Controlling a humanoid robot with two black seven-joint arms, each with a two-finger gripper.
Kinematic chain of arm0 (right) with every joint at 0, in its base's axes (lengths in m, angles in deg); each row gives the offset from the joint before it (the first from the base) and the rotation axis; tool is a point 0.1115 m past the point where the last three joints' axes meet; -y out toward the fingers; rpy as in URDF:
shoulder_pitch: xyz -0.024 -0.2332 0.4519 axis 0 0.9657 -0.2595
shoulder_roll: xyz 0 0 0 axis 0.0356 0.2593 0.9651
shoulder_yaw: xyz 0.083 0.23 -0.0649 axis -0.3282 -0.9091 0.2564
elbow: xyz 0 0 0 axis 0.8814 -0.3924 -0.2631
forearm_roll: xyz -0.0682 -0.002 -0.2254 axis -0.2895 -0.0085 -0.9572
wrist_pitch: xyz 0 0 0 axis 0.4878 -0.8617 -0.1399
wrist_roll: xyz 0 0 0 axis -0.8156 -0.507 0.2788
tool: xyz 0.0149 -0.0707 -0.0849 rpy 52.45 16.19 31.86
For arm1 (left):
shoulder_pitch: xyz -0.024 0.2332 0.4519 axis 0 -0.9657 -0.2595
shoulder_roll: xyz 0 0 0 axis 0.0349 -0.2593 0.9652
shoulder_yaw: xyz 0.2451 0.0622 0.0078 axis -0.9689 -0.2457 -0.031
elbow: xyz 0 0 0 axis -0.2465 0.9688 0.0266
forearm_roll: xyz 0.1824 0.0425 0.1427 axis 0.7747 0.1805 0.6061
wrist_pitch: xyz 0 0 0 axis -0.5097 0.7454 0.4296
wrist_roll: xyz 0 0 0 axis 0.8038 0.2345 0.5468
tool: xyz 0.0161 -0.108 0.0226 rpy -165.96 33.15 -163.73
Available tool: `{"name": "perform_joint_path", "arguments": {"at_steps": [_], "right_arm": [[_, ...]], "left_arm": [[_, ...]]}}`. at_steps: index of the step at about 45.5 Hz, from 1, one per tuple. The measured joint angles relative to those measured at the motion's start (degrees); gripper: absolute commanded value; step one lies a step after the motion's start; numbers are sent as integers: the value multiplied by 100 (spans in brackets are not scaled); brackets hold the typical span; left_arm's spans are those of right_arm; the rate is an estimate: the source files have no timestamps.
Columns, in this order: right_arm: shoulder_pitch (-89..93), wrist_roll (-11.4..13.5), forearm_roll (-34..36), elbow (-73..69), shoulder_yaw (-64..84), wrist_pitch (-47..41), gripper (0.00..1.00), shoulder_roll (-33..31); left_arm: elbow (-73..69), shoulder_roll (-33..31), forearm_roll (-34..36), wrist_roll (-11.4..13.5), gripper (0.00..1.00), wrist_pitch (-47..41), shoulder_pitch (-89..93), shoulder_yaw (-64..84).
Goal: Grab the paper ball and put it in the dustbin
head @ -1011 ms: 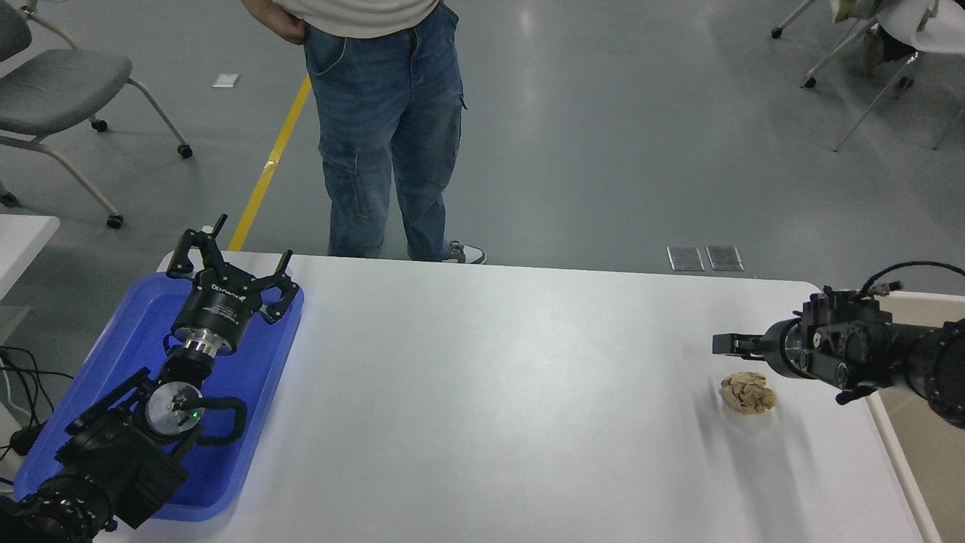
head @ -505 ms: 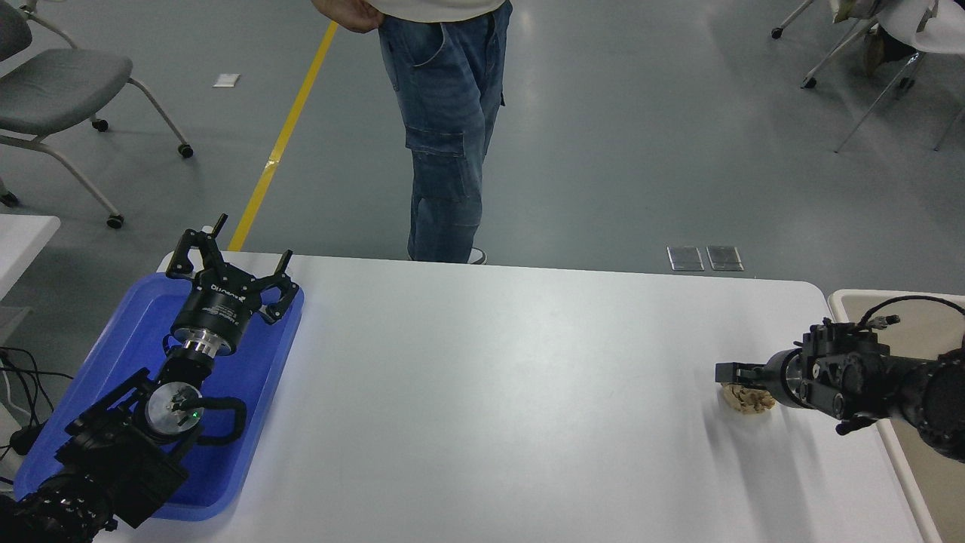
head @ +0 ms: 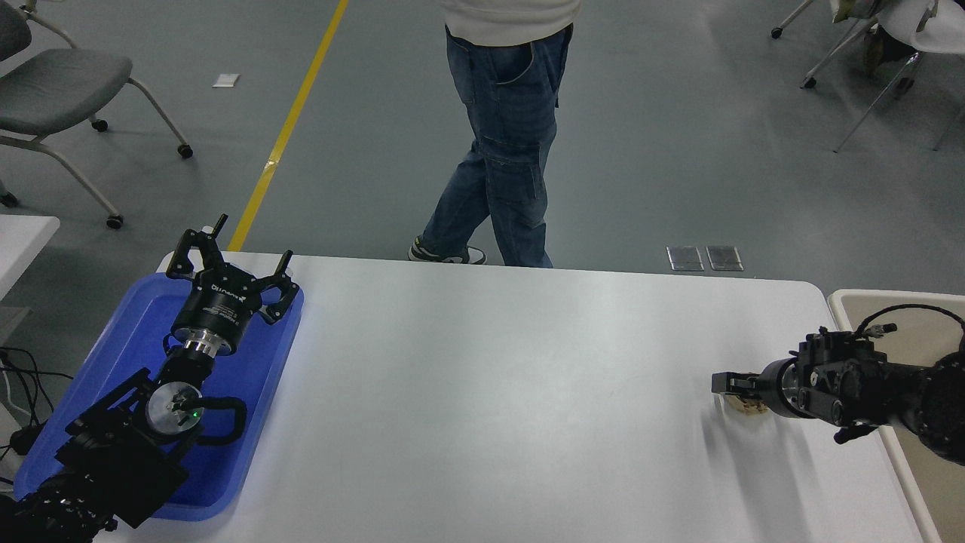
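Observation:
The tan paper ball (head: 746, 408) lies on the white table (head: 490, 392) near its right edge, mostly hidden under my right gripper (head: 722, 383). That gripper reaches in from the right, low over the ball and pointing left; only the ball's lower edge shows beneath it. The dustbin (head: 916, 313), beige inside with a white rim, stands just off the table's right edge, behind the right arm. My left gripper (head: 230, 253) is parked open and empty over the blue tray (head: 113, 354) at the lower left.
A person in blue jeans (head: 513, 128) walks along the table's far side. A grey chair (head: 60, 90) stands at the top left, and more chair legs at the top right.
My right gripper has dropped from above and behind the paper ball to low over it, hiding most of it. The person has walked to the right. The left arm has not moved.

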Motion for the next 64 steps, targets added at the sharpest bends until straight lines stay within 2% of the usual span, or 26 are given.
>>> {"name": "perform_joint_path", "arguments": {"at_steps": [3, 14, 22, 37, 64], "right_arm": [[-31, -80, -84, -29, -5, 7, 0, -13], [-358, -620, -569, -122, 32, 36, 0, -241], [-874, -807, -750, -587, 48, -14, 0, -635], [-2805, -917, -1114, -2410, 383, -192, 0, -1403], [-5873, -940, -1235, -3939, 1308, -1235, 0, -2044]], "left_arm": [[0, 0, 0, 0, 100, 0, 0, 0], [0, 0, 0, -1, 100, 0, 0, 0], [0, 1, 0, -1, 100, 0, 1, 0], [0, 0, 0, -1, 100, -1, 1, 1], [0, 0, 1, -1, 100, -1, 0, -1]]}}
